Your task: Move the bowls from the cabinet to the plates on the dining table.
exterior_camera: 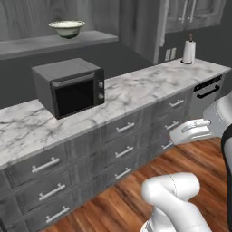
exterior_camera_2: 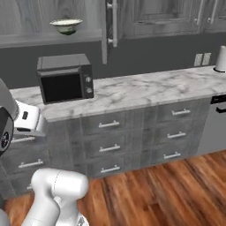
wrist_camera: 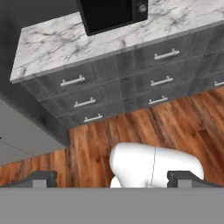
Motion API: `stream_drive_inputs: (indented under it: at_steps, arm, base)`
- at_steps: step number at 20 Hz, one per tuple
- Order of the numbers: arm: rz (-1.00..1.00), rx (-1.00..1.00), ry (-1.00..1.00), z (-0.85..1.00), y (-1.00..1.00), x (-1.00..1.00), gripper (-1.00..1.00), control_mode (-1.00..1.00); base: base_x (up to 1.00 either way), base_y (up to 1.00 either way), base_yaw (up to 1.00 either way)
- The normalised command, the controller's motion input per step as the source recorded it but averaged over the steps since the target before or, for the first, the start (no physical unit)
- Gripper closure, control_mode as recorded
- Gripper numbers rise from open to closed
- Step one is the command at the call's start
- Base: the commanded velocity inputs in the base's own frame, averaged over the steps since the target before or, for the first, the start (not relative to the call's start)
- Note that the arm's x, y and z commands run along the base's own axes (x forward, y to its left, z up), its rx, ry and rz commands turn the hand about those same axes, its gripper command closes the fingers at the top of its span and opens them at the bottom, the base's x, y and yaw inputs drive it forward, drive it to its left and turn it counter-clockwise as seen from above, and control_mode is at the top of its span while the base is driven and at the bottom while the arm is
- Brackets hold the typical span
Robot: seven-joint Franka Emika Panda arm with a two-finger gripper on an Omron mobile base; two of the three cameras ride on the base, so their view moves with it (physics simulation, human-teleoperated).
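Observation:
One cream-white bowl point(exterior_camera: 67, 28) with a dark green band stands upright on the open cabinet's shelf point(exterior_camera: 54, 43), high at the left above the black microwave. In the right base view the bowl point(exterior_camera_2: 66, 26) sits left of the cabinet's swung-open door point(exterior_camera_2: 106, 31). My gripper point(wrist_camera: 112, 178) is open, its fingertips point(wrist_camera: 41, 178) spread wide with nothing between them. It hangs well below and to the right of the bowl, in front of the drawers point(exterior_camera: 180, 135), and looks down at the wooden floor. The plates and the dining table are out of view.
A black microwave point(exterior_camera: 70, 86) stands on the marble counter point(exterior_camera: 136, 90) under the shelf. Grey drawers point(exterior_camera: 122, 129) with small handles line the counter's front. A paper-towel roll point(exterior_camera: 188, 51) stands at the counter's far right. Closed wall cabinets point(exterior_camera_2: 167, 15) hang to the right.

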Motion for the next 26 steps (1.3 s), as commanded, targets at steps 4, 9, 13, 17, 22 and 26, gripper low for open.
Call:
stream_drive_inputs:
  at_steps: [4, 9, 13, 17, 22, 26]
  arm:
    - [0.00, 0.00, 0.00, 0.00, 0.00, 0.00, -1.00, 1.00]
    - [0.00, 0.00, 0.00, 0.00, 0.00, 0.00, -1.00, 1.00]
    - [0.00, 0.00, 0.00, 0.00, 0.00, 0.00, -1.00, 1.00]
    - [0.00, 0.00, 0.00, 0.00, 0.00, 0.00, -1.00, 1.00]
    - [0.00, 0.00, 0.00, 0.00, 0.00, 0.00, -1.00, 1.00]
    - [0.00, 0.00, 0.00, 0.00, 0.00, 0.00, -1.00, 1.00]
  base:
    - [1.00, -0.03, 0.19]
    - [1.00, -0.04, 0.33]
    - [0.98, 0.00, 0.18]
    - [0.99, -0.01, 0.08]
    - [0.87, 0.00, 0.24]
    - [0.07, 0.00, 0.01]
